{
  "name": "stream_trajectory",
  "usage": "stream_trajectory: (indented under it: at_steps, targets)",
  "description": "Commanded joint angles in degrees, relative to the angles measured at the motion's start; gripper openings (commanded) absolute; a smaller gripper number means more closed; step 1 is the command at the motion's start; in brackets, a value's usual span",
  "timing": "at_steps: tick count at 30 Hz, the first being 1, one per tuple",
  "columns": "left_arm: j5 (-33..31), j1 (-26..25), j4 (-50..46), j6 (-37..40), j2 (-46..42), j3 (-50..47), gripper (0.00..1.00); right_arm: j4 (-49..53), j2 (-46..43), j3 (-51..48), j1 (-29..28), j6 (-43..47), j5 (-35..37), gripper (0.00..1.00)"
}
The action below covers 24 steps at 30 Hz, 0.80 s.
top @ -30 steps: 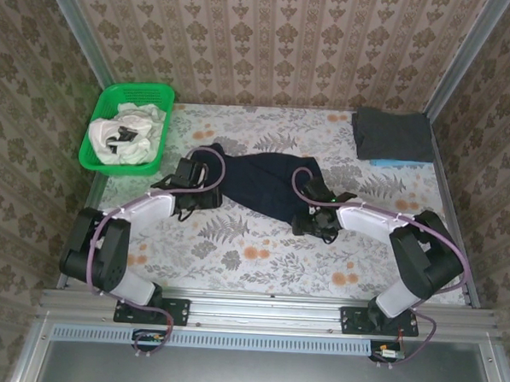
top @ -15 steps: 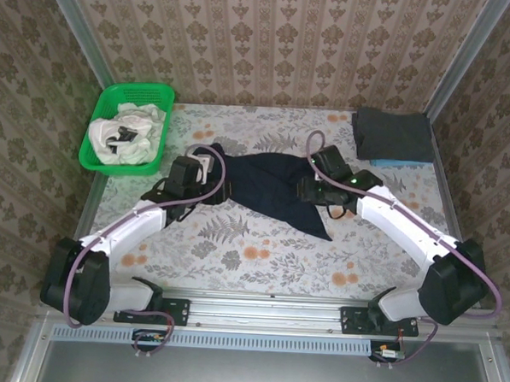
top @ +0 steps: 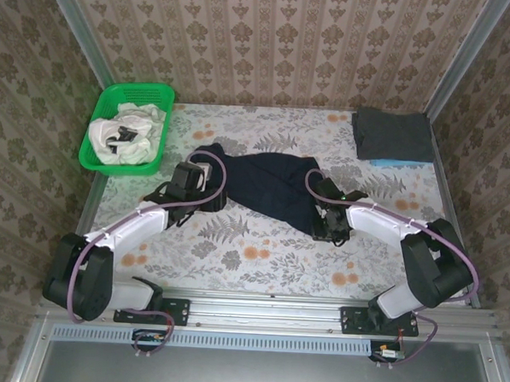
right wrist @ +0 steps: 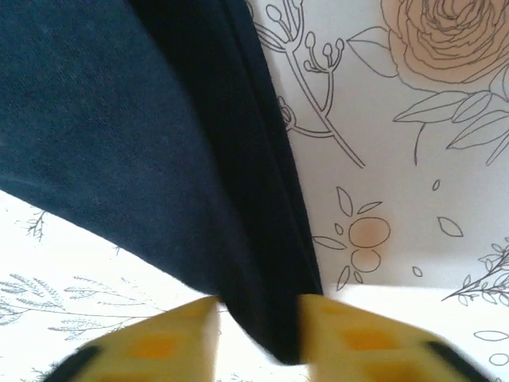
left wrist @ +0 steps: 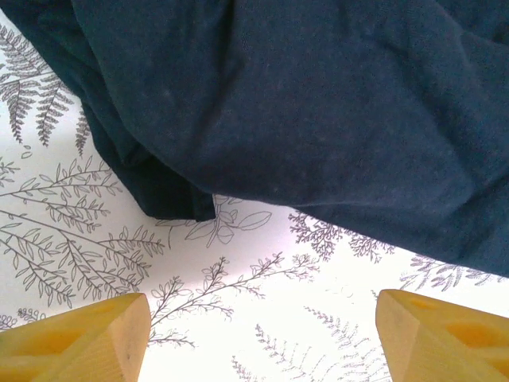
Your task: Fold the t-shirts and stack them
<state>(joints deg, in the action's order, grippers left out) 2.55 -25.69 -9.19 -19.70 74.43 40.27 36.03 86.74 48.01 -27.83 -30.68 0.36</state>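
A large navy t-shirt [top: 268,185] lies crumpled in the middle of the table. My right gripper [top: 323,226] is at its near right corner. In the right wrist view the navy t-shirt [right wrist: 159,143] runs down into the right gripper [right wrist: 258,338], which is closing on that narrow fold. My left gripper [top: 214,196] sits at the shirt's left edge. In the left wrist view the left gripper [left wrist: 262,342] stands open over bare tablecloth, just short of the navy t-shirt [left wrist: 318,103]. A folded dark grey t-shirt [top: 393,134] rests on a light blue one [top: 389,163] at the back right.
A green lattice basket [top: 98,160] at the back left holds white t-shirts with black marks [top: 125,135]. Papered walls with metal rails close in the table on three sides. Flowered tablecloth [top: 260,260] shows in front of the navy shirt.
My right gripper has moved a little way to the shirt's near right corner and is closing on the cloth. My left gripper has opened slightly wider.
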Motion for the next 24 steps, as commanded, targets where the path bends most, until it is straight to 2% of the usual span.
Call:
stream_trajectory:
  at_steps: [1,2,3,7,10,13,15,17,19,20,21,23,24]
  targets:
    - [-0.6,0.0,-2.2,1.2,-0.4,0.4,0.76,-0.1,-2.4,2.7,-1.6,-0.6,-1.5,0.08]
    - [-0.6,-0.1,-2.3,1.2,-0.9,0.4,0.76,0.1,-3.1,4.5,-2.2,-0.2,-2.5,0.02]
    - [-0.6,-0.1,-2.4,1.3,-1.5,0.4,0.76,0.6,-3.7,6.5,-3.0,0.3,-3.3,0.0]
    - [-0.6,0.0,-3.2,1.9,-4.3,0.5,0.76,2.4,-3.4,17.5,-6.5,2.5,-4.8,0.0]
    - [-1.9,0.2,-3.9,2.4,-6.5,0.7,0.76,1.7,0.1,28.5,-7.2,3.3,-6.1,0.0]
    - [-3.8,1.8,-5.6,1.7,-7.9,1.3,0.76,0.4,8.8,41.2,-7.2,3.6,-7.7,0.0]
    - [-4.7,3.1,-6.9,0.8,-8.3,1.9,0.76,-1.6,16.9,50.0,-7.5,3.7,-13.9,0.0]
    - [-5.5,3.6,-8.2,0.7,-8.7,2.2,0.76,1.8,24.8,59.5,-8.7,3.3,-17.6,0.0]
    - [-5.5,3.8,-8.1,0.9,-9.3,1.7,0.76,4.7,29.7,66.2,-11.4,5.2,-17.8,0.0]
    - [-5.2,3.8,-7.6,1.0,-9.7,1.1,0.76,4.4,30.9,67.2,-12.4,5.2,-18.7,0.09]
    - [-4.8,3.9,-6.6,1.2,-10.1,0.1,0.76,3.9,31.4,67.0,-12.8,4.9,-19.8,0.25]
    - [-4.4,4.1,-4.9,0.9,-10.9,-1.5,0.76,2.8,30.2,63.9,-12.6,4.0,-19.7,0.32]
    - [-3.8,4.0,-4.0,1.0,-11.2,-2.3,0.76,2.2,28.4,61.1,-12.2,3.9,-18.7,0.4]
